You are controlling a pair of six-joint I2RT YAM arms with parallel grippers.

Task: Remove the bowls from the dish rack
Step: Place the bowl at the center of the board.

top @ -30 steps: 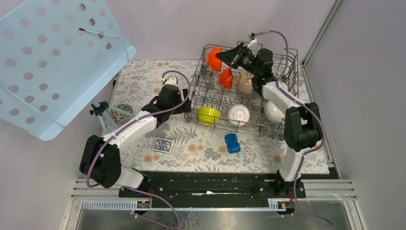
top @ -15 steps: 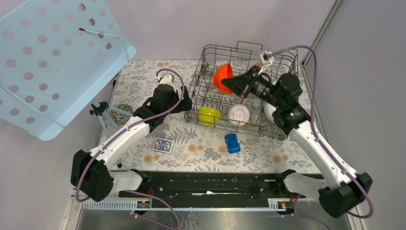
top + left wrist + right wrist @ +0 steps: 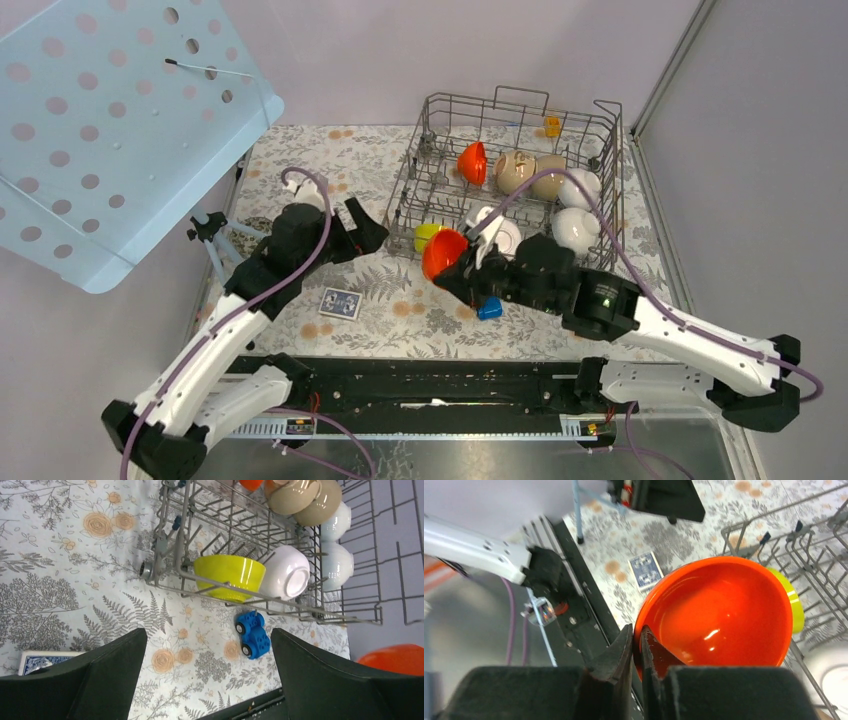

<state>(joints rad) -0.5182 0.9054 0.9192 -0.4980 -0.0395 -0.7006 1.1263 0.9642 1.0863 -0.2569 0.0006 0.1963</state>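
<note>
My right gripper (image 3: pixel 457 272) (image 3: pixel 636 632) is shut on the rim of an orange-red bowl (image 3: pixel 443 253) (image 3: pixel 724 610), held above the mat just in front of the dish rack (image 3: pixel 413 170) (image 3: pixel 172 555). Still in the rack are a second orange-red bowl (image 3: pixel 472 162), two beige bowls (image 3: pixel 515 170) (image 3: pixel 292 492), a yellow-green bowl (image 3: pixel 428 234) (image 3: pixel 230 575) and three white bowls (image 3: pixel 575 228) (image 3: pixel 286 572). Left of the rack, my left gripper (image 3: pixel 360 225) (image 3: pixel 207 632) hangs open over the mat with nothing between its fingers.
A blue toy car (image 3: pixel 489 308) (image 3: pixel 253 634) lies on the mat under the right gripper. A deck of cards (image 3: pixel 340 302) (image 3: pixel 647 571) lies front left. A light blue perforated panel (image 3: pixel 100 130) and a small tripod (image 3: pixel 210 235) stand at the left.
The right arm lifted the orange-red bowl from the back of the rack and swung it forward and left, out over the mat. The left gripper rose and opened wider.
</note>
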